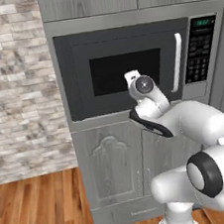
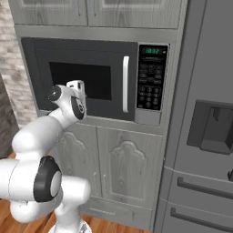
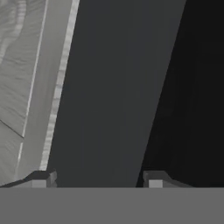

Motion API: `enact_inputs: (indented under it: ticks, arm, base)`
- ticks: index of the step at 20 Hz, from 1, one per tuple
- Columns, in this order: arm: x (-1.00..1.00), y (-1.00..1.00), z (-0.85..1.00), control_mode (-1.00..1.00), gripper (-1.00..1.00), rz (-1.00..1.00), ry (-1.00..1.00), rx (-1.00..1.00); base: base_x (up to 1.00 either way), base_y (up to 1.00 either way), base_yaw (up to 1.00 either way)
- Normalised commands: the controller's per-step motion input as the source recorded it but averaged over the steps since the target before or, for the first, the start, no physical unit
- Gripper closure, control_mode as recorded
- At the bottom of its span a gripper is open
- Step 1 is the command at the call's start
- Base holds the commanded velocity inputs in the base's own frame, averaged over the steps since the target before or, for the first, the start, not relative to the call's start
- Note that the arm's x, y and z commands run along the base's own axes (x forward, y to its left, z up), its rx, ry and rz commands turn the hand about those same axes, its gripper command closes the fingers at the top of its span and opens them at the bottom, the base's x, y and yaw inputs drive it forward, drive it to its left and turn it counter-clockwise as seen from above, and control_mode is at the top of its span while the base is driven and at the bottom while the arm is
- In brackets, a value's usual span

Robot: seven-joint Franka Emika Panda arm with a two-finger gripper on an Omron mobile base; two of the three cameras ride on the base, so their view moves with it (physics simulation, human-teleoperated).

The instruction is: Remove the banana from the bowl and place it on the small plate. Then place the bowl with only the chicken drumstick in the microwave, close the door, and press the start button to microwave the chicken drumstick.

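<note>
Gripper at the closed microwave door, start button not yet pressed

Gripper (image 3: 98, 177): tips stand spread, nothing pinched; it points straight at the door (image 1: 123, 70), close against the lower frame under the dark window. Door sits flush in the microwave (image 2: 98, 77), white bar handle (image 2: 125, 84) on its right side, keypad panel (image 2: 151, 82) beyond that at the right edge, well apart from the hand. Risk, as I judge it: the reach right to the keypad could clip the handle, or spread tips could hit two keys at once.
</note>
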Motion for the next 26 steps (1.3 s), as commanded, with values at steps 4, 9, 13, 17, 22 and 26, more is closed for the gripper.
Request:
enact_inputs:
  ticks: [4,9,13,17,22,26]
  arm:
    - [0.46,0.0,-0.19,-1.0,-1.0,0.06,0.0,0.0]
    - [-0.74,-0.33,0.05,-1.0,-1.0,0.0,-0.11,0.0]
    - [-1.0,-0.57,0.23,-1.0,-1.0,-0.01,-0.11,0.1]
    - [-1.0,-0.63,0.53,-1.0,-1.0,0.0,-0.01,0.16]
    - [-0.92,-0.77,0.65,-1.0,-1.0,-0.03,0.03,0.18]
    - [-0.32,-0.77,0.09,-1.0,-1.0,-0.08,0.05,0.08]
  base:
    - [0.0,0.0,0.0]
    - [0.0,0.0,0.0]
    - [0.0,0.0,0.0]
    - [0.0,0.0,0.0]
    - [0.0,0.0,0.0]
    - [0.0,0.0,0.0]
